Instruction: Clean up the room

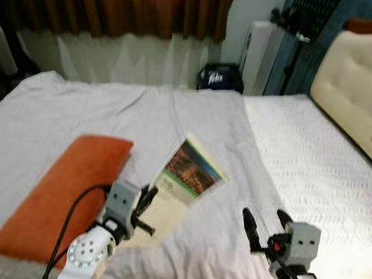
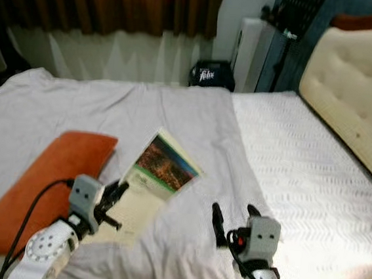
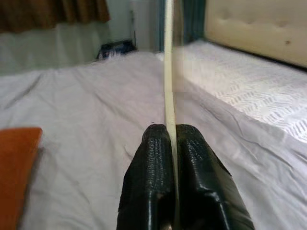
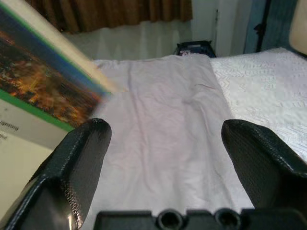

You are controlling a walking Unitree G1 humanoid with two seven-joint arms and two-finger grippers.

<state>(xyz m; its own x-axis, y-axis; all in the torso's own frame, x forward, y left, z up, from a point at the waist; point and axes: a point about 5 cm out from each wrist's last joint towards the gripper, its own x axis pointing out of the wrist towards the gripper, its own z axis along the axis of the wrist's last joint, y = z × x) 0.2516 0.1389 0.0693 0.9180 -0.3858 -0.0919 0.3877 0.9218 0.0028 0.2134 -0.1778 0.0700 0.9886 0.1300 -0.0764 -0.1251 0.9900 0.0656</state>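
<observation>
One item was in hand: from the head views, I had the left gripper clamping the booklet beside the orange cushion. Left wrist confirmed jaws pinching it. Right wrist showed the right gripper spread empty; I judged tidying barely begun.

- A brown curtain hangs along the back wall, with a pale sheer layer below it.
- A cream tufted headboard stands at the right end of the bed.
- A dark bag with white lettering sits on the floor past the bed's far edge, beside a white appliance.
- A black stand rises just next to the headboard.
- A white textured mattress cover lies bare on the right part of the bed.
</observation>
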